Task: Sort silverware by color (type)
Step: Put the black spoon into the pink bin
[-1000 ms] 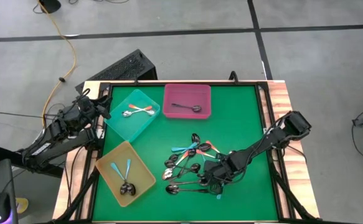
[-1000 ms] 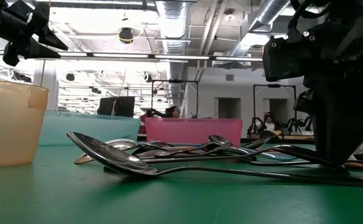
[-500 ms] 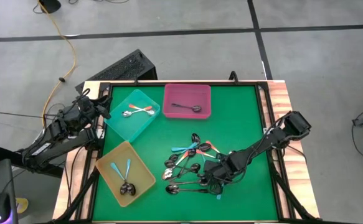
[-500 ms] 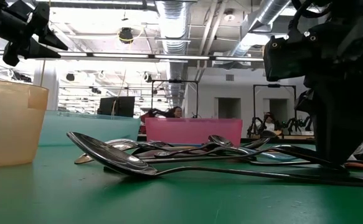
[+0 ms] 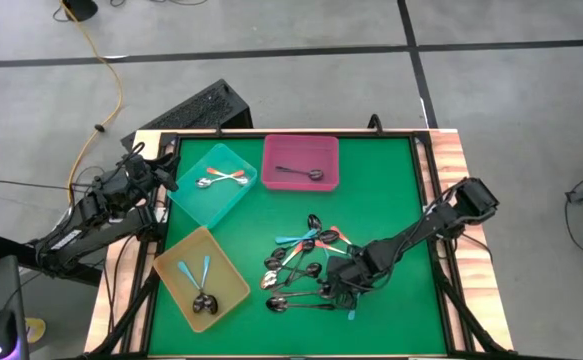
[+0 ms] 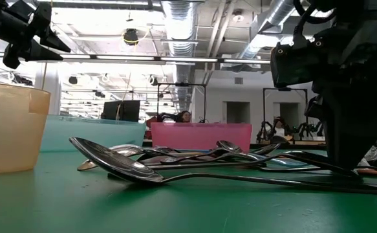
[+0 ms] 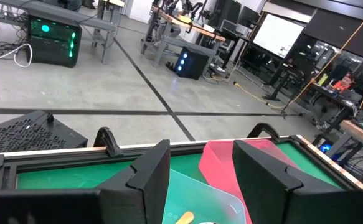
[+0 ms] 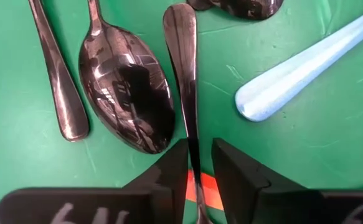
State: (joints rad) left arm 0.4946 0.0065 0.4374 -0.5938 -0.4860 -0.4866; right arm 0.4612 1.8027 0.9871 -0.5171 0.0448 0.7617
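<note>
The loose spoons [image 5: 306, 265] lie in a pile on the green mat, right of its centre; their handles are dark, light blue or orange-red. My right gripper [image 5: 345, 284] is down in the near right part of the pile, closing on a dark spoon [image 8: 184, 68]. It also shows at the right of the low view [image 6: 343, 162]. My left gripper [image 5: 168, 172] hangs open and empty above the table's left edge, beside the teal tray [image 5: 214, 182]. My right gripper has the dark spoon's handle [image 8: 192, 146] between its two fingers, which point down and lie across it. The handle's rounded end [image 8: 180, 18] reaches past the fingers. The spoon lies flat on the mat, over an orange-red handle [image 8: 197, 185].
The teal tray holds two orange-red spoons, the pink tray [image 5: 301, 162] one dark spoon, the yellow tray [image 5: 201, 277] two light blue spoons. A dark spoon bowl [image 8: 126, 93] and a light blue handle [image 8: 299, 68] lie close beside my right fingers.
My right gripper has shifted a little toward the table's far side over the pile. The spoons have stayed where they were.
</note>
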